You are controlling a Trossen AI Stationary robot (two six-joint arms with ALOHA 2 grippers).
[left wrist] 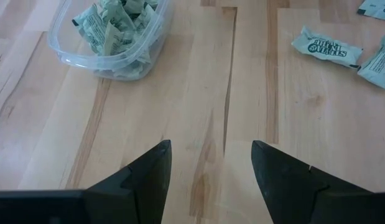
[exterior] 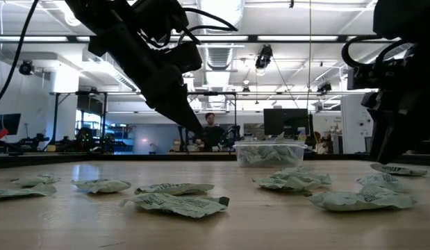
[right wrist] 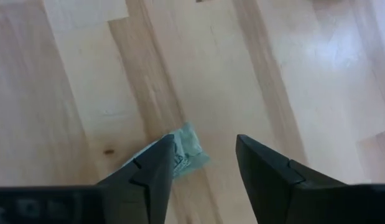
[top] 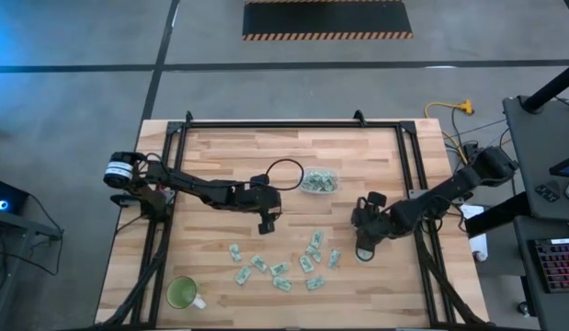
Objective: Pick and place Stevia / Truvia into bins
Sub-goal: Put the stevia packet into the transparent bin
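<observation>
The clear tub [top: 318, 181] stands at mid table, holding several green-white sachets; it also shows in the left wrist view [left wrist: 108, 37]. Several more sachets [top: 279, 269] lie flat on the table's near half. My left gripper [top: 266, 223] is open and empty over bare wood [left wrist: 211, 146], between the tub and the loose sachets. My right gripper [top: 364, 241] is open above a single sachet [right wrist: 187, 152]. That sachet lies flat on the wood, partly hidden behind one finger [right wrist: 152, 168].
A green cup with a handle [top: 183, 292] stands at the near left corner. A black frame [top: 293, 124] runs along the table's far and side edges. Two sachets [left wrist: 326, 48] lie near my left gripper. A person [exterior: 212, 128] stands far behind the table.
</observation>
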